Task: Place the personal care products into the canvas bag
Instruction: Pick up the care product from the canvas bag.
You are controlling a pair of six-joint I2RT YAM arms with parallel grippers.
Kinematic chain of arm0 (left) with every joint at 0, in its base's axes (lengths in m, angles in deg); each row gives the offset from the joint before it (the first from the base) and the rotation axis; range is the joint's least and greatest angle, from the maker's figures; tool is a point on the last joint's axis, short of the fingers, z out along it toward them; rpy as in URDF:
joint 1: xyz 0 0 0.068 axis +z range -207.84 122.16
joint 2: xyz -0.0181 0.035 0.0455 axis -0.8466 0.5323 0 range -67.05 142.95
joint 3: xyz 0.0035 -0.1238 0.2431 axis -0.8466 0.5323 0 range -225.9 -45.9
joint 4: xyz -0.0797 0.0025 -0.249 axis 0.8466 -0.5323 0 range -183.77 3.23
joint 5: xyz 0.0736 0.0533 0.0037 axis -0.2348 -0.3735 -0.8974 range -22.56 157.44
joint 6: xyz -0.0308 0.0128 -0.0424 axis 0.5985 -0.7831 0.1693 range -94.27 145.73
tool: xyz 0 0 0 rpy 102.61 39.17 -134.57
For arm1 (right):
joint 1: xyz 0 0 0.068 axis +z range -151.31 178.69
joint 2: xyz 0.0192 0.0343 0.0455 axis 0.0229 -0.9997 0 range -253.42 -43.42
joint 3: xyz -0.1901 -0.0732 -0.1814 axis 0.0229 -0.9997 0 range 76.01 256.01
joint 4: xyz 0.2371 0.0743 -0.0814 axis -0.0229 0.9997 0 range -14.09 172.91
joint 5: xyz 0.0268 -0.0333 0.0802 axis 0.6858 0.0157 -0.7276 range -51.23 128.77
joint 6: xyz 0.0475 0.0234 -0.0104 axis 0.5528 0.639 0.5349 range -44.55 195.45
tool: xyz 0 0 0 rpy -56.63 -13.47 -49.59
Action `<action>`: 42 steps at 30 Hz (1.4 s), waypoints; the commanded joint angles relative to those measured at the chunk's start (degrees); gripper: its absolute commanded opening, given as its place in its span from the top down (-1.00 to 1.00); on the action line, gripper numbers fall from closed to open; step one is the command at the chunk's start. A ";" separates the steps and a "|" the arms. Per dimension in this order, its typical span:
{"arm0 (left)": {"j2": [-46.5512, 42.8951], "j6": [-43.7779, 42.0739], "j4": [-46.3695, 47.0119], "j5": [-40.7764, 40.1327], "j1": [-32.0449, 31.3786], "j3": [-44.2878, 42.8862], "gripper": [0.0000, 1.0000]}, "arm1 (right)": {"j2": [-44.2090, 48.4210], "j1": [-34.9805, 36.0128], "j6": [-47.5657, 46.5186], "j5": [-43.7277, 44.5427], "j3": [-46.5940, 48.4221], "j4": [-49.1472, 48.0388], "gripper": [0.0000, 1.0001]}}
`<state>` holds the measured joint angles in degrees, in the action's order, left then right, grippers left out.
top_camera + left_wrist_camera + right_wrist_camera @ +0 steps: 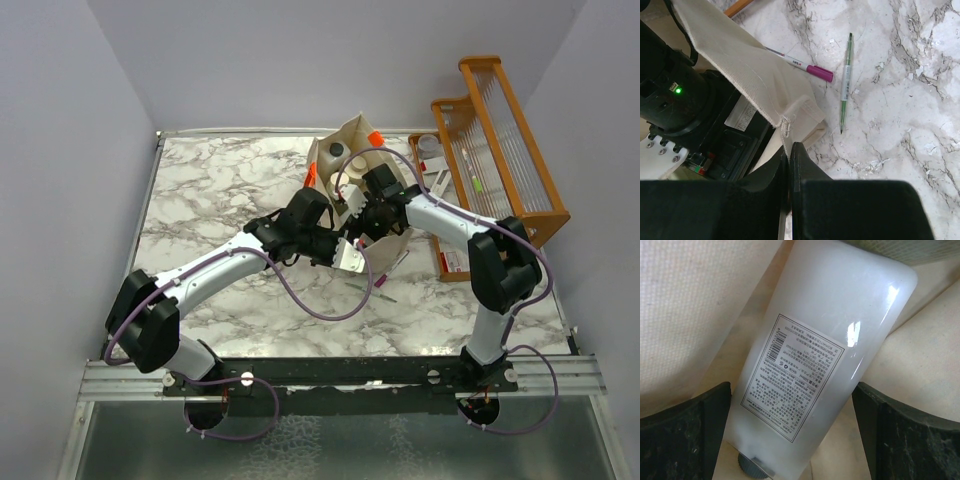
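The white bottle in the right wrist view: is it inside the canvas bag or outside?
Inside. Walls of the canvas bag surround the white bottle, between the open fingers of the right gripper.

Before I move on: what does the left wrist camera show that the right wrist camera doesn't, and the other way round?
Only left wrist: the left gripper, jaws shut on a seamed edge of the beige canvas tote bag, plus a pink-capped white marker and a slim green pen lying on the marble table.
Only right wrist: a white plastic bottle with a printed label and grey cap, lying between the open jaws of the right gripper.
Both: the bag's beige canvas.
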<state>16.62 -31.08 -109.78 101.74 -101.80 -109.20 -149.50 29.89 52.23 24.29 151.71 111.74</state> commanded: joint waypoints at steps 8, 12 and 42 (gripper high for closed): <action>-1.47 1.04 -1.07 -0.39 0.14 -0.84 0.88 | -5.47 2.81 2.16 -7.03 -2.96 5.03 -1.00; -1.71 1.09 -1.30 -0.38 0.27 -0.85 0.88 | -8.11 2.83 4.56 2.24 -4.25 2.50 -1.00; -1.83 2.41 -0.89 -0.98 1.47 -1.07 0.88 | -11.67 2.62 1.87 -1.86 3.51 4.96 -0.09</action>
<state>15.86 -29.42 -109.73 101.68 -100.71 -109.53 -156.93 31.07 58.79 28.70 155.56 110.06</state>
